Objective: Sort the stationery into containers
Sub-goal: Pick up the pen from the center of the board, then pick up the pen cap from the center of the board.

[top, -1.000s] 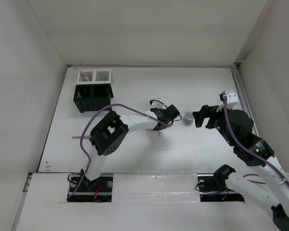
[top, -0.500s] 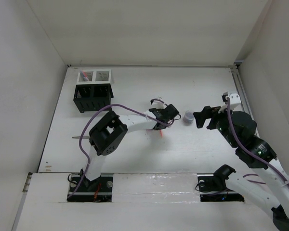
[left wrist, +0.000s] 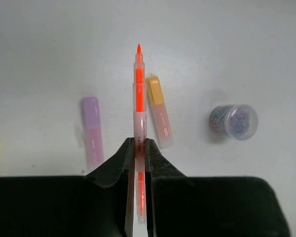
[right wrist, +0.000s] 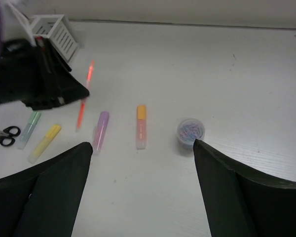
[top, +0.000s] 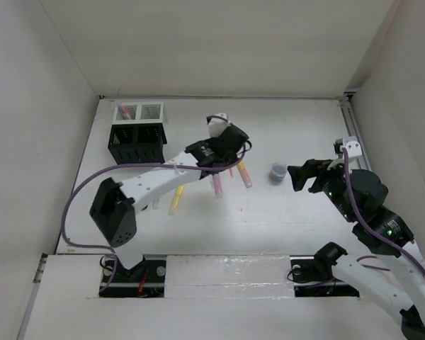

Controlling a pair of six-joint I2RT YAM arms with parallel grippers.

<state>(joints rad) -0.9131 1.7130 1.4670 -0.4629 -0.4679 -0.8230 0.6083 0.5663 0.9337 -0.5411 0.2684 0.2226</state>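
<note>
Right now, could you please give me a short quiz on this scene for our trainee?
1. True or false: the left gripper is shut on the orange pen.
2. Which sits nearest the right gripper? A scissors; B round tub; C yellow marker.
3. How many stubby markers lie on the table in the right wrist view?
Key: 1 true; 2 B; 3 four.

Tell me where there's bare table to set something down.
Bare: far right corner beyond the clear round tub, and the near strip in front of the purple stubby marker. Crowded: between that marker and the black mesh organiser.
</note>
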